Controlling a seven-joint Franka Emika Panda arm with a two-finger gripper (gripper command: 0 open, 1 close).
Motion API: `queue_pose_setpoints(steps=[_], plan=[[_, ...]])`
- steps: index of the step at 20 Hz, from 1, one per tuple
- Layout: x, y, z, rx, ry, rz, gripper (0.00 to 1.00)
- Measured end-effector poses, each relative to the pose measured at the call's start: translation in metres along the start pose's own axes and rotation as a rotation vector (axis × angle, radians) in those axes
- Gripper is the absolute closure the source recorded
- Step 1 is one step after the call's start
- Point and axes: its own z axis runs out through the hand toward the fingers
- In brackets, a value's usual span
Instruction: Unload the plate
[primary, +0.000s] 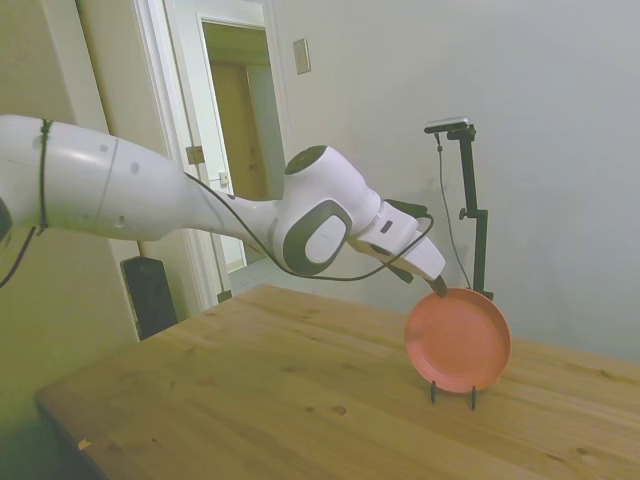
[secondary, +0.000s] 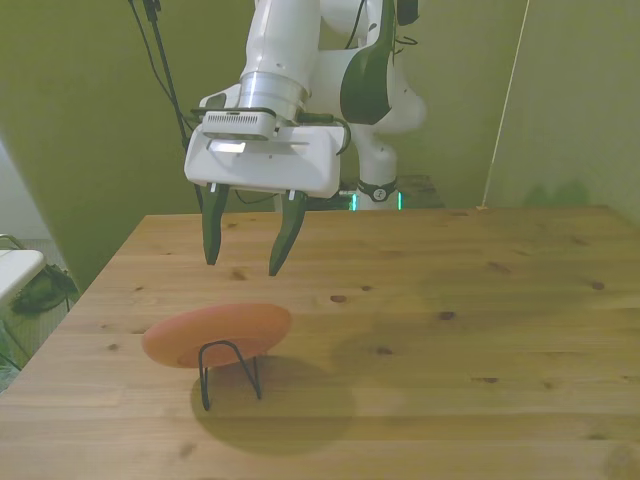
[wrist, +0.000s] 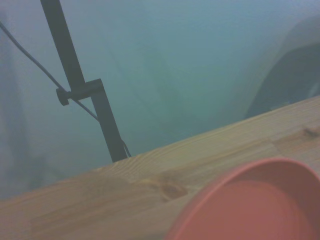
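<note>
While the round salmon-pink plate (primary: 458, 340) stands tilted on edge in a thin black wire stand (secondary: 229, 368) on the wooden table (primary: 260, 390) — lower right of the side view, lower left of the front view — the white arm's two-finger gripper (secondary: 245, 267) hangs just above its upper rim, fingers spread apart, pinching nothing.

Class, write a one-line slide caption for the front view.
Open gripper poised above the pink plate standing in its wire stand on the wooden table.
</note>
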Motion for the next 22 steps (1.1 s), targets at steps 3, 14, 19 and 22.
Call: queue_pose_setpoints(steps=[3,14,19,22], plan=[[0.003,-0.006,0.017,0.007,-0.004,-0.004,0.0],[-0.016,-0.013,0.051,0.001,-0.074,-0.029,1.0],[-0.018,-0.013,0.053,0.002,-0.091,-0.033,1.0],[-0.017,-0.012,0.053,0.002,-0.091,-0.035,1.0]])
